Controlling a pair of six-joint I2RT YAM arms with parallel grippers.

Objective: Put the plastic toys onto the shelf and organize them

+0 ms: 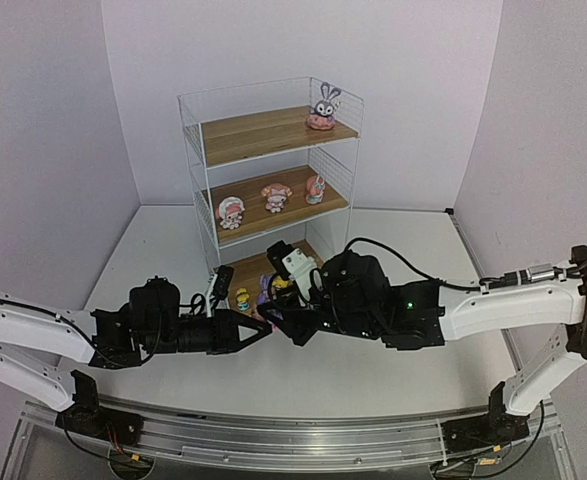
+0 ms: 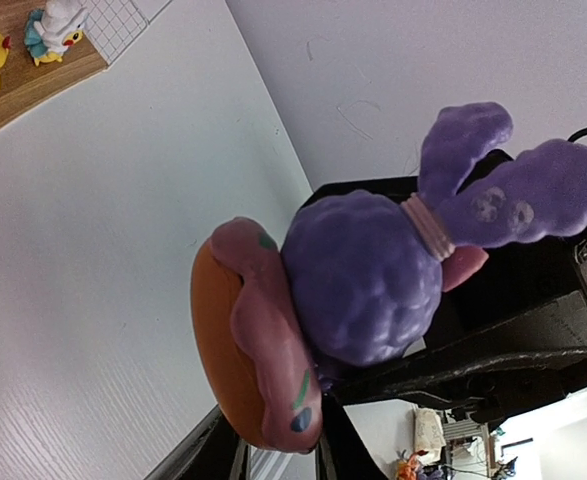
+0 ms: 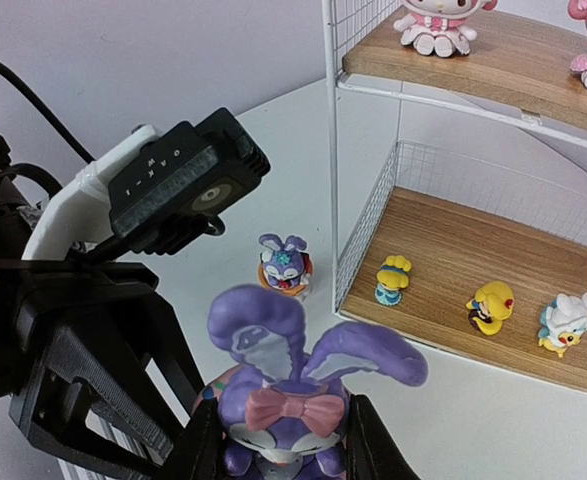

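Note:
A large purple-blue bunny (image 3: 278,395) with a pink bow and a pink-and-orange donut base (image 2: 258,330) hangs above the table between both grippers. My right gripper (image 3: 285,452) is shut on its body. My left gripper (image 2: 273,455) is closed around the rim of the base. In the top view the two grippers, left (image 1: 261,333) and right (image 1: 285,322), meet in front of the shelf (image 1: 195,150). Another bunny (image 1: 323,108) stands on the top board. Three pink-white figures (image 1: 276,196) stand on the middle board. Small yellow (image 3: 490,306), yellow-blue (image 3: 393,279) and white (image 3: 563,325) toys stand on the bottom board.
A small purple bunny (image 3: 284,266) stands on the white table just outside the shelf's left wire side (image 3: 368,230). The left arm's wrist camera block (image 3: 178,180) sits close above the held bunny. White walls enclose the table.

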